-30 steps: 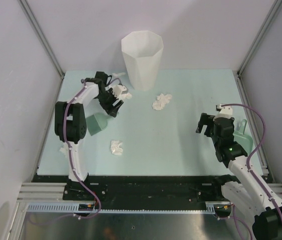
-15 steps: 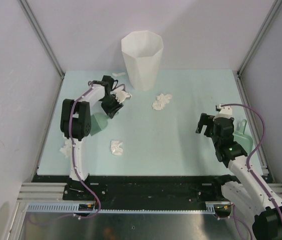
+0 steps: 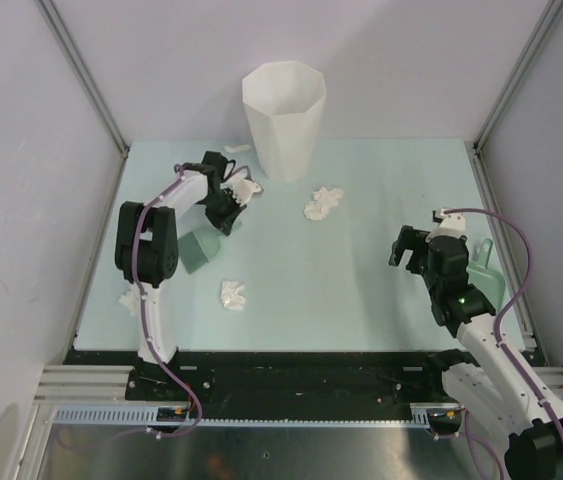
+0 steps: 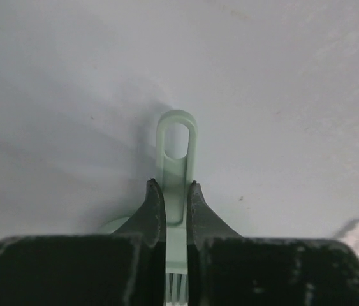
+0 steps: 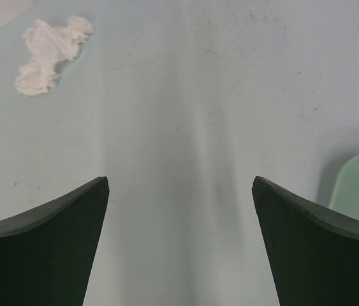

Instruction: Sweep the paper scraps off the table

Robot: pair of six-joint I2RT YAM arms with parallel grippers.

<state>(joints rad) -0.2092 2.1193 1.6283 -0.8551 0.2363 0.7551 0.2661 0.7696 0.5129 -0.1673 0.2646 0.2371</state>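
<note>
Left gripper [image 4: 171,185] is clamped shut on the thin, pale green handle of what looks like a small brush [image 4: 177,137], pinching it just short of the loop at its end. The handle lies flat on the bench [image 3: 361,270] with the loop pointing away from the wrist. From above, this arm reaches over the far left part of the bench. A darker green piece, apparently the brush head, sits just on the near side of the gripper, next to the arm's elbow.

Right gripper [image 5: 180,182] hangs over bare bench on the right side, its jaws spread wide with nothing between them. A green dustpan [image 3: 483,278] lies just to its right, close to the bench's right edge. One corner of it shows at the edge of the right wrist view.

Five white scraps [image 3: 323,203] lie on the bench. The largest scrap is near the middle, just in front of the bin [image 3: 283,115] and to its right. Another scrap [image 3: 233,294] sits left of centre, toward the near edge. A third scrap [image 3: 246,188] lies right beside the left gripper, on its far side. A small scrap [image 3: 231,150] is at the far edge, left of the bin. The last scrap [image 3: 129,298] is at the left edge, partly hidden by the left arm. The bin stands upright at the middle of the far edge.
</note>
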